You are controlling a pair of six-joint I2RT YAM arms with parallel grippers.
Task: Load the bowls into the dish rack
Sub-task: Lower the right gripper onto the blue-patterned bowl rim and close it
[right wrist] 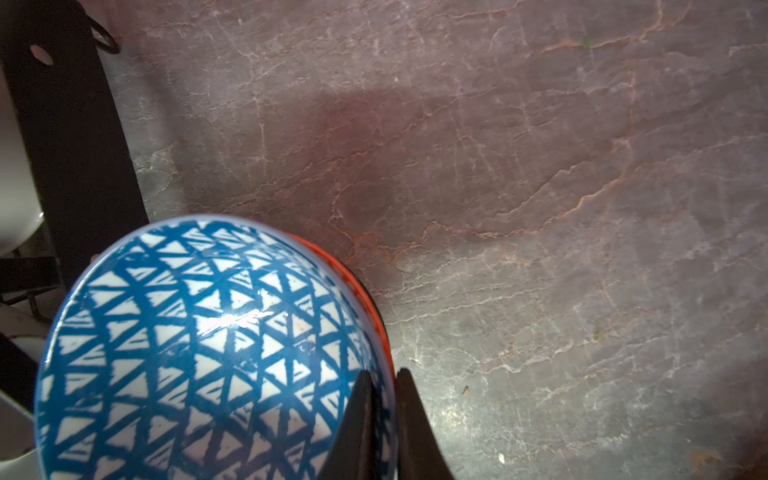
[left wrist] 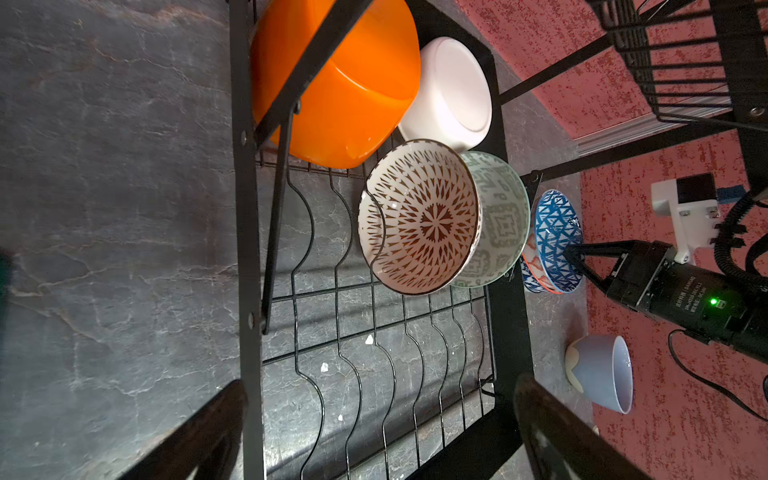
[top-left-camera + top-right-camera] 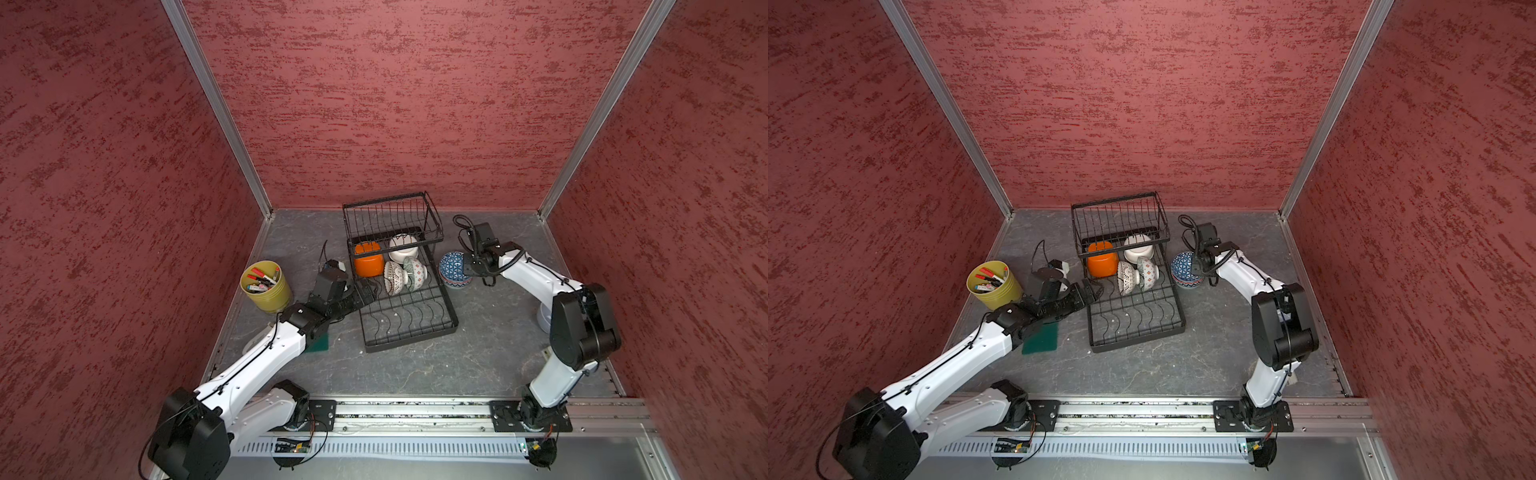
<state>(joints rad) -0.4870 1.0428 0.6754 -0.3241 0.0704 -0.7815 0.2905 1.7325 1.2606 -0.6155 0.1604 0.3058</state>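
Observation:
The black wire dish rack (image 3: 411, 343) (image 3: 1138, 343) stands mid-table. On its lower tray rest a plain orange bowl (image 3: 368, 261) (image 2: 345, 83), a white bowl (image 3: 402, 248) (image 2: 453, 91), a brown lattice bowl (image 3: 394, 277) (image 2: 419, 216) and a grey-green patterned bowl (image 3: 417, 272) (image 2: 503, 216). Right of the rack, a blue triangle-patterned bowl (image 3: 453, 266) (image 1: 199, 353) sits tilted in an orange-rimmed bowl (image 1: 371, 291). My right gripper (image 1: 380, 374) (image 3: 467, 270) is shut on the blue bowl's rim. My left gripper (image 2: 378, 436) (image 3: 366, 291) hangs open over the rack's empty slots.
A yellow-green pot of pens (image 3: 266, 286) stands at the left, with a green sponge (image 3: 1040, 338) under the left arm. A pale blue cup (image 2: 602, 374) sits on the table near the right arm. The left arm's cabled camera is left of the rack. Red walls close three sides.

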